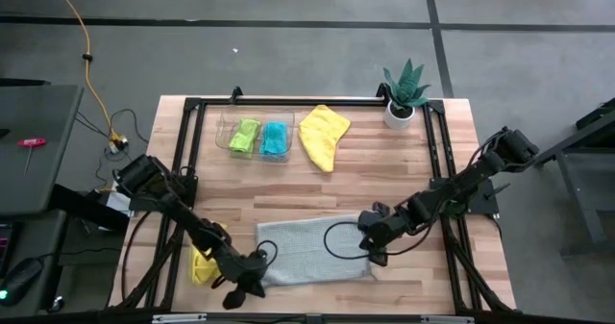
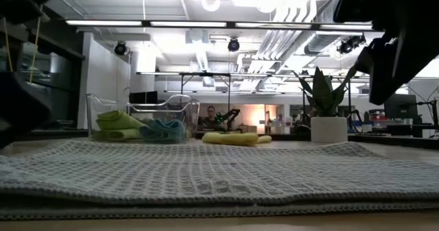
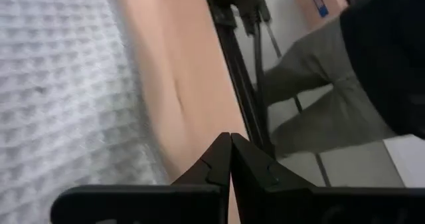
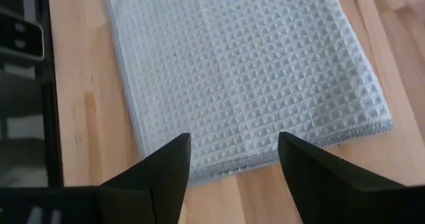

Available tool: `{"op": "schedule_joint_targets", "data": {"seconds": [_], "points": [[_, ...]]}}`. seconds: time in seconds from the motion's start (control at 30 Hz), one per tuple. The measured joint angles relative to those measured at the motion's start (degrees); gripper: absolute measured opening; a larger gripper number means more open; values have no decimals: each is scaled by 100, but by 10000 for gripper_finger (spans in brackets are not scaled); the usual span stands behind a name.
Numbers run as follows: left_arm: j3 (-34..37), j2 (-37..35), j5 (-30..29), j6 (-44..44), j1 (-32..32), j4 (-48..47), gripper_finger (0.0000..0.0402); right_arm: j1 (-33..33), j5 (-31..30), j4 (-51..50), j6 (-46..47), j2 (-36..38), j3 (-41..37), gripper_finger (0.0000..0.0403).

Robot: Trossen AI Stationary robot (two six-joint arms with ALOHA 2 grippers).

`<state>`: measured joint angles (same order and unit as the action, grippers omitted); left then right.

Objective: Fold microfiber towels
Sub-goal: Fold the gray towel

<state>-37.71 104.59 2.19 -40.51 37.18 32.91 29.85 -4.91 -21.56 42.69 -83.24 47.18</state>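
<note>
A light grey waffle-textured towel (image 1: 312, 250) lies folded flat on the wooden table near its near edge; it fills the foreground of the low view (image 2: 206, 176). My left gripper (image 1: 252, 266) is shut and sits beside the towel's left near corner, its fingertips (image 3: 230, 151) over bare wood next to the towel's edge (image 3: 73, 104). My right gripper (image 1: 371, 239) is open at the towel's right edge; its fingers stand apart above the towel's hem (image 4: 232, 144). A yellow towel (image 1: 204, 262) lies bunched under my left arm. Another yellow towel (image 1: 325, 135) lies at the far side.
A clear plastic tray (image 1: 223, 141) at the far left holds a lime green towel (image 1: 245, 135) and a teal-blue towel (image 1: 276, 139). A potted plant (image 1: 404, 93) stands at the far right corner. Black frame rails (image 1: 437, 170) run along the table's sides.
</note>
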Motion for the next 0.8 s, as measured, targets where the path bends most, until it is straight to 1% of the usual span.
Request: {"op": "schedule_joint_targets", "data": {"seconds": [0.1, 0.2, 0.3, 0.37, 0.43, 0.57, 0.63, 0.7, 0.8], "points": [[-1, -82, 281, -54, 10, -12, 0, 0, 17, 3, -285, 0, 0, 220], [4, -250, 499, -207, 6, -246, 0, 0, 90, 94, -373, 0, -2, 220], [34, -543, 488, -210, -10, -629, 0, 30, 212, 266, -421, -2, -2, 220], [39, -804, 415, -93, -56, -994, 0, 44, 159, 297, -263, -2, -2, 220], [41, -1162, 284, 70, -122, -1596, 0, 26, -96, 257, 322, -4, -2, 220], [42, -2022, -132, 537, -380, -2663, 0, -197, -876, -10, 1727, -7, -7, 220], [37, -2429, -448, 791, -559, -3052, 0, -397, -1016, -202, 2165, -7, -7, 220], [36, -2758, -844, 977, -732, -3570, 0, -629, -1014, -372, 2322, -7, -9, 220], [37, -3047, -1449, 1075, -979, -4221, 0, -896, -1022, -429, 2195, -7, -9, 220]]}}
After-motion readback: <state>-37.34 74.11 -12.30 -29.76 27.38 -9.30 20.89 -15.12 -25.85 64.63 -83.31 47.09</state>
